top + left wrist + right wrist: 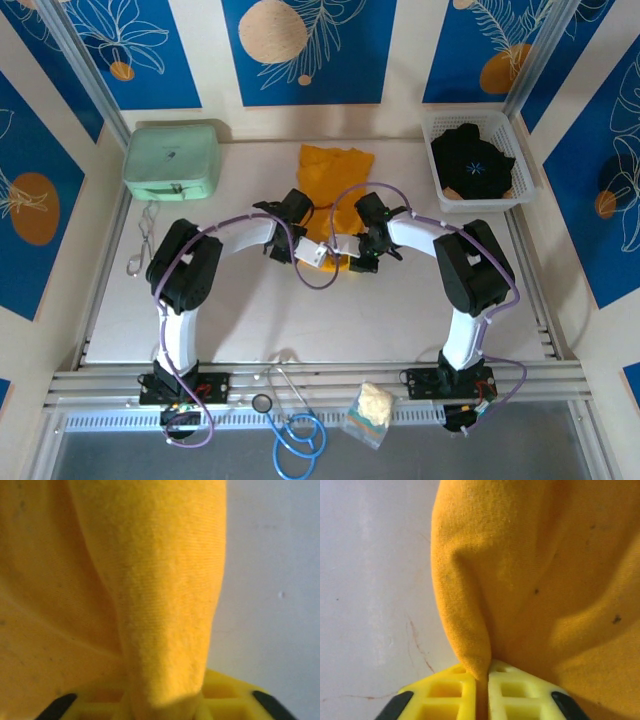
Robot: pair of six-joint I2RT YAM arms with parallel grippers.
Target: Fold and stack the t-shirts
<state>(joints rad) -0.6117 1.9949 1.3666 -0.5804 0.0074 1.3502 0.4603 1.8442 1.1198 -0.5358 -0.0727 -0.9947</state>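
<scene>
Well left of the orange shirt [335, 175], a green case [172, 158] is sitting by the table's [250, 320] far edge. Metal tongs [140, 242] are lying in front of it, near the table's left edge. Nearer than the shirt, a wide stretch of bare white table is running to the arm bases. At the shirt's near edge, the left gripper [313, 253] and the right gripper [358, 258] are working close together. The wrist views are showing what the top view is not: the left gripper [162, 702] is pinching a fold of orange cloth, and the right gripper [484, 680] is clamping another fold between 2 yellow fingers. Right of the shirt, a white basket [432, 125] is holding the black shirt [470, 160].
</scene>
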